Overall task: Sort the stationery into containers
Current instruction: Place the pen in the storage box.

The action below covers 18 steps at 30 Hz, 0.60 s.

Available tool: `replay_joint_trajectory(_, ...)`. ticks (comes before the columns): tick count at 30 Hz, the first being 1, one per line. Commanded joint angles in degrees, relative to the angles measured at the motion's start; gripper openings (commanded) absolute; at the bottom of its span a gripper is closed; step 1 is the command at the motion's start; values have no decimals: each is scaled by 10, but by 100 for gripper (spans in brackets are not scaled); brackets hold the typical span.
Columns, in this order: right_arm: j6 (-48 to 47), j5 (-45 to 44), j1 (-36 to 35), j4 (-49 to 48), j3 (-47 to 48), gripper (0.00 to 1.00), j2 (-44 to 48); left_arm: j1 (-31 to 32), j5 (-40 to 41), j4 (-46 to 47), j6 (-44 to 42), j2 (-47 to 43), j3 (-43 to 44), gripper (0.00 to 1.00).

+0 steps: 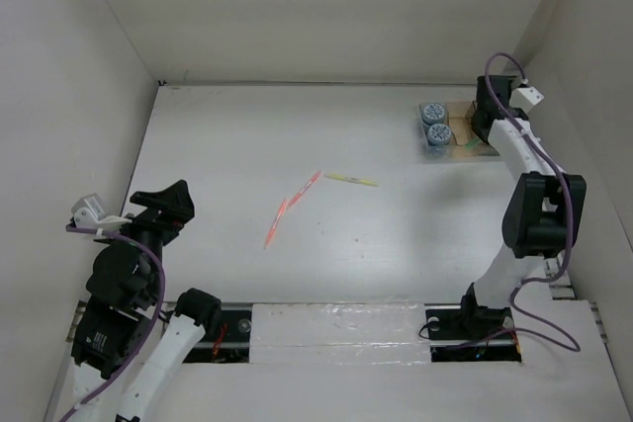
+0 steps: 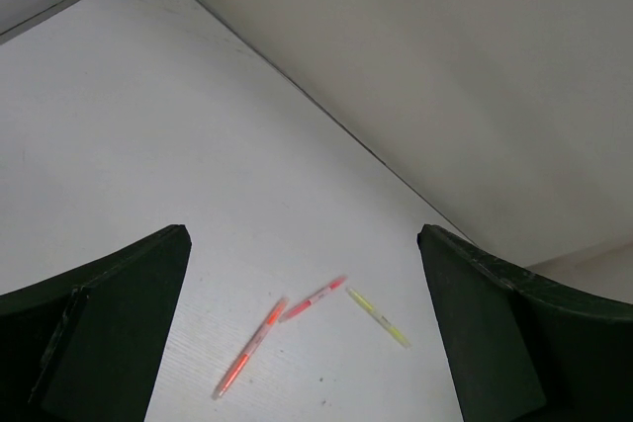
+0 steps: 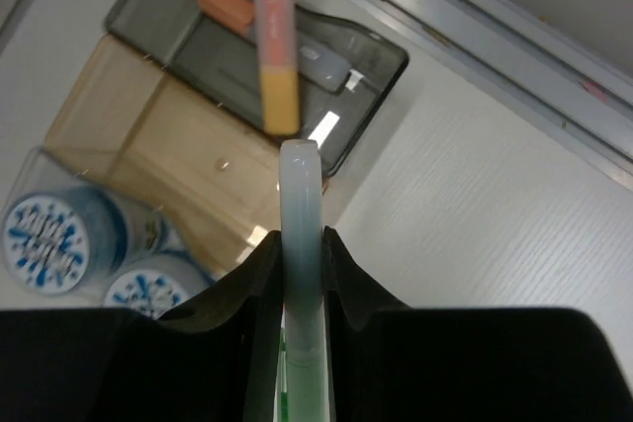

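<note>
From the top camera, your left gripper (image 1: 163, 207) hangs over the near left side of the table (image 1: 218, 145). It is well apart from an orange pen (image 1: 276, 223), a red pen (image 1: 306, 188) and a yellow pen (image 1: 351, 180) lying loose mid-table. Your right gripper (image 1: 484, 118) is over the organiser (image 1: 461, 142) at the far right, where two pots (image 1: 433, 112) fill the leftmost compartment. Your left wrist camera shows its fingers (image 2: 109, 333) spread wide, holding nothing, with the three pens beyond. Your right wrist camera shows fingers (image 3: 346, 284) pinched on a pale green pen (image 3: 300, 185) above the organiser's amber and grey compartments, and an orange marker (image 3: 274, 46) crosses the grey one.
</note>
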State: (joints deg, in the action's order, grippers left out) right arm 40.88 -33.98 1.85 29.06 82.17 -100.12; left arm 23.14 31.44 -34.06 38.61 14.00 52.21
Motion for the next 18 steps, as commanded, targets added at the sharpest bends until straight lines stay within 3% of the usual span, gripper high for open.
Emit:
replay_joint_trajectory(1,-19,54,37,-25,26,0,-35,-2,-5,19,-4,-8,4,100)
replay_joint_trajectory(9,-94,137,101,-83,92,0,-79,-2,-5,19,-4,-7,4,100)
replay_joint_trajectory(18,-143,200,156,-73,162,0,-128,-2,-5,19,-4,-13,4,100)
